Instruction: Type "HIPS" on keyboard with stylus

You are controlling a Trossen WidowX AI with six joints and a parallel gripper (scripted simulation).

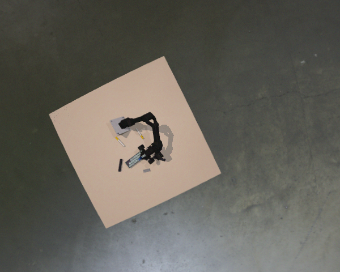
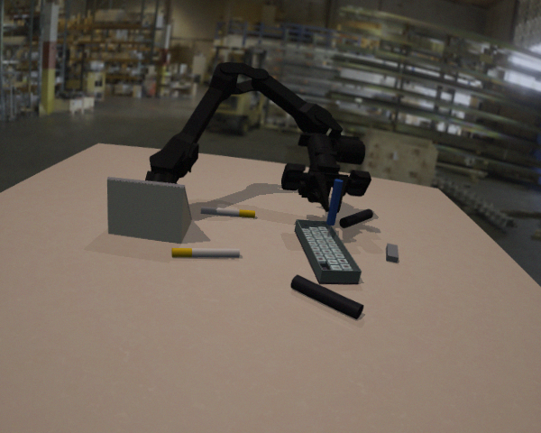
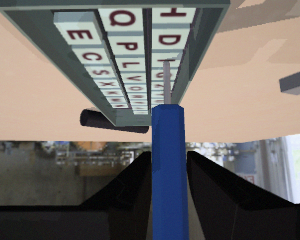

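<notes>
The dark green keyboard (image 2: pixel 329 278) (image 1: pixel 134 160) (image 3: pixel 38 33) lies on the beige table (image 2: pixel 122 326) with white keys bearing red letters. My gripper (image 2: pixel 327 198) (image 3: pixel 168 159) (image 1: pixel 147 154) is shut on the blue stylus (image 2: pixel 335 200) (image 3: pixel 168 170), which stands nearly upright. The stylus's thin grey tip (image 3: pixel 166 67) is low over the right key column, just past the D key, at the end of the keyboard nearest the arm. I cannot tell whether the tip touches a key.
A grey wedge block (image 2: pixel 144 214) stands by the arm's base. Two pens with yellow ends (image 2: pixel 206 253) (image 2: pixel 227 213) lie left of the keyboard. Black cylinders (image 2: pixel 326 296) (image 2: pixel 356 217) lie at either end of it. A small grey block (image 2: pixel 391 252) (image 3: pixel 295 82) lies to its right.
</notes>
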